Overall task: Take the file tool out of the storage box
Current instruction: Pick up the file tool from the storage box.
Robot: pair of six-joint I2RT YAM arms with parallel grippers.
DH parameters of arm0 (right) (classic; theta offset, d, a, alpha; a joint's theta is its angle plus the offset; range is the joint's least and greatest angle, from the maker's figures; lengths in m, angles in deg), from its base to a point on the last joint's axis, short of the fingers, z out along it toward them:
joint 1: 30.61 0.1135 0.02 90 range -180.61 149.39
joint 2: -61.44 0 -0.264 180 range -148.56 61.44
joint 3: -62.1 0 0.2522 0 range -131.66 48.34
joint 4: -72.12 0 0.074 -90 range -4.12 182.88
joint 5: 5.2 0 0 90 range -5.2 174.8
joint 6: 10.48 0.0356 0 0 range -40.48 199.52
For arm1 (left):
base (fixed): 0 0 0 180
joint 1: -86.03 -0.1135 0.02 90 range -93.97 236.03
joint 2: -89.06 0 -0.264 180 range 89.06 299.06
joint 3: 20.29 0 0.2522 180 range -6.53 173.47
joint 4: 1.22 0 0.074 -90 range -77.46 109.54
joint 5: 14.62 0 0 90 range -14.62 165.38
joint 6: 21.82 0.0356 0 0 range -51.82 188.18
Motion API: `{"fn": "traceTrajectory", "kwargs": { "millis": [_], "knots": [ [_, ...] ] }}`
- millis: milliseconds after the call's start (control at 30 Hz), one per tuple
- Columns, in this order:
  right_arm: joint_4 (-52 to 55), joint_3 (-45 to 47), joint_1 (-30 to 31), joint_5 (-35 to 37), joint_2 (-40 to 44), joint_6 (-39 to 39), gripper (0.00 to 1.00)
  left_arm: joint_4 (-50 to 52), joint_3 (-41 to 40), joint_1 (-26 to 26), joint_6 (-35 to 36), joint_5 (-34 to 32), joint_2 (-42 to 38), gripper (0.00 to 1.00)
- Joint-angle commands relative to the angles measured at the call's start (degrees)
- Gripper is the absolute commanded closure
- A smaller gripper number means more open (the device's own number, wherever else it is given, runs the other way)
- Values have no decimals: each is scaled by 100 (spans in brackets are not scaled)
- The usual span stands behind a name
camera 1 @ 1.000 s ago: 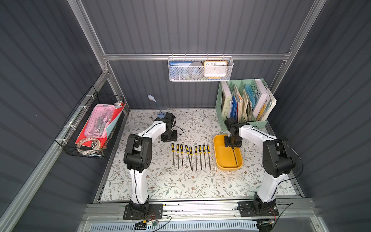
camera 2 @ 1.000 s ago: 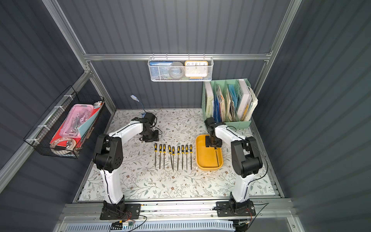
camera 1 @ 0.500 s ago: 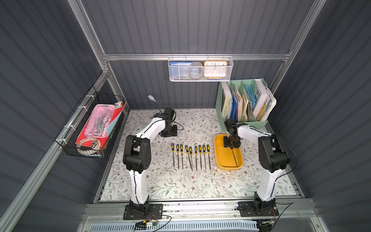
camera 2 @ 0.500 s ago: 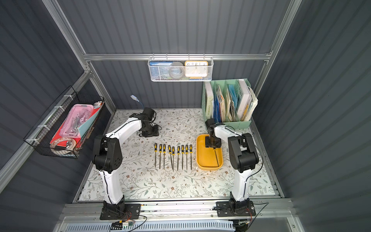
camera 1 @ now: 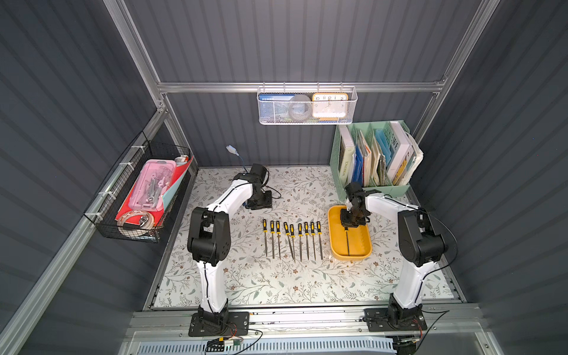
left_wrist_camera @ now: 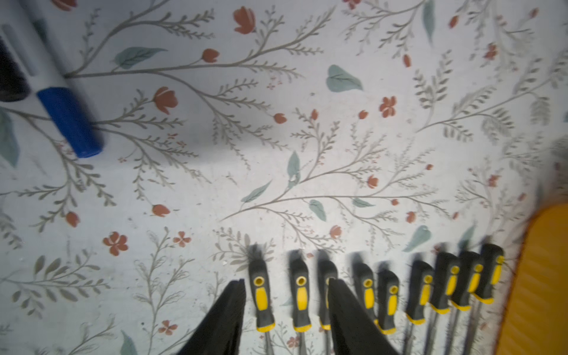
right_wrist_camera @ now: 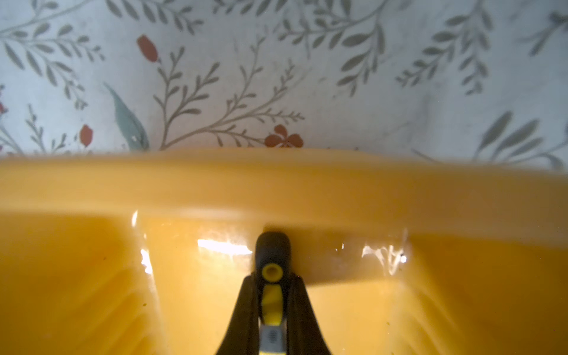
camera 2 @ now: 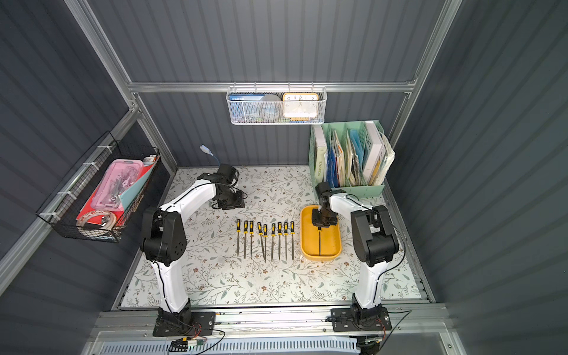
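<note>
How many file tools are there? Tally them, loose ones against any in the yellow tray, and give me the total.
loose files on the mat: 9
tray file, in the yellow tray, clamped in the jaws of the right gripper: 1
Total: 10

- Dark grey ribbed walls (camera 1: 307,40) enclose the space, framed by aluminium rails (camera 1: 215,87).
- The table (camera 1: 276,285) carries a pale floral-print cover.
- A white mesh basket (camera 1: 307,123) hangs from the back rail, and a black wire basket (camera 1: 132,236) from the side rail.
- A mint-green organiser (camera 1: 378,189) of books stands in a back corner.
</note>
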Motion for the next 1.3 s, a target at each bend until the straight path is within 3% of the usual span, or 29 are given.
{"fn": "traceTrajectory", "kwargs": {
  "millis": [0,233,367,467,733,967,1133,1267],
  "knots": [
    [367,-302,-18,-539,422,-61,100,-575,52,0,233,1636,-465,51],
    [-631,-499,-36,-3312,1685,-95,100,-2374,-8,0,-307,4107,-902,51],
    [-1961,-209,-12,-4859,1963,783,100,-3724,-528,31,-1070,4990,-1175,51],
    [-2942,-22,138,-5522,2015,1582,100,-4102,-700,62,-1216,5303,-1345,49],
    [-3822,-176,715,-5495,1888,2254,100,-4395,-852,103,-1225,6072,-1465,48],
    [-4128,-367,979,-5374,1697,2485,100,-3782,-840,259,-663,6224,-1380,49],
    [-4317,-381,1023,-5295,1643,2583,100,-3751,-876,332,-623,6373,-1360,54],
    [-4394,-370,1026,-5210,1622,2610,100,-3519,-862,334,-463,6418,-1286,66]
  ]
}}
